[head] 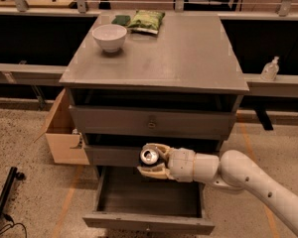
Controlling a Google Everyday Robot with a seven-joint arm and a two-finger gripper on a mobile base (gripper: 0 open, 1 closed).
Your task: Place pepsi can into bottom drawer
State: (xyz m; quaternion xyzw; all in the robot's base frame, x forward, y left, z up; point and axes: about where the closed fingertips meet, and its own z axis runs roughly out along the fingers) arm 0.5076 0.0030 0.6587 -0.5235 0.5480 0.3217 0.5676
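Observation:
The pepsi can (149, 156) shows its silver top and dark side between the fingers of my gripper (152, 160). The gripper is shut on the can and holds it in front of the middle drawer, just above the back of the bottom drawer (149, 197). The bottom drawer is pulled out and open, a shallow grey tray. My white arm (238, 175) reaches in from the lower right.
A white bowl (109, 36) and a green snack bag (146, 21) sit on the cabinet top (179, 53). A cardboard box (64, 135) stands on the floor at the cabinet's left. A clear bottle (270, 69) stands on the ledge at right.

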